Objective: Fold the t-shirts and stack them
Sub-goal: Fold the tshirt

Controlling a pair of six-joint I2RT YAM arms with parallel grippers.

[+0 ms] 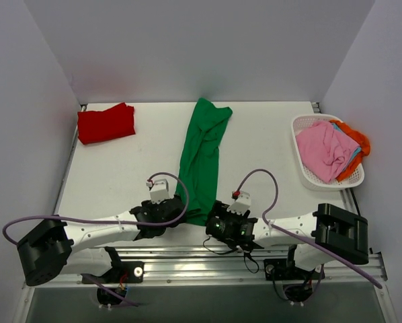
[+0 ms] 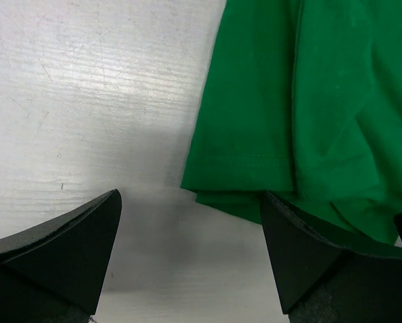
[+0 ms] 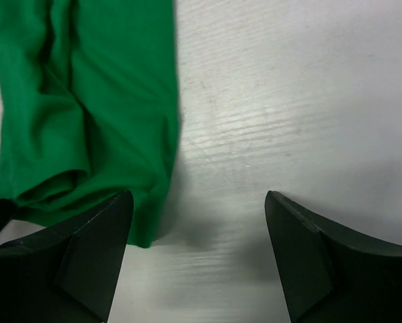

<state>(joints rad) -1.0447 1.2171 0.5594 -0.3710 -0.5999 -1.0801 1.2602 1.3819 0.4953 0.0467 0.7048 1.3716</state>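
A bright green t-shirt (image 1: 202, 158) lies folded into a long narrow strip down the middle of the table, its near end between my two grippers. A red t-shirt (image 1: 105, 123) sits folded at the far left. My left gripper (image 1: 179, 210) is low at the strip's near left corner and open; in its wrist view the left gripper (image 2: 191, 202) spans bare table, with the green hem (image 2: 241, 161) just ahead. My right gripper (image 1: 214, 225) is open at the near right corner. Its wrist view shows the right gripper (image 3: 197, 198) over bare table, the green edge (image 3: 147, 202) beside its left finger.
A white lattice basket (image 1: 300, 161) at the right edge holds a pink t-shirt (image 1: 325, 149), an orange one (image 1: 357, 145) and a sliver of blue (image 1: 354, 156). White walls enclose the table on three sides. A metal rail runs along the near edge (image 1: 201, 259).
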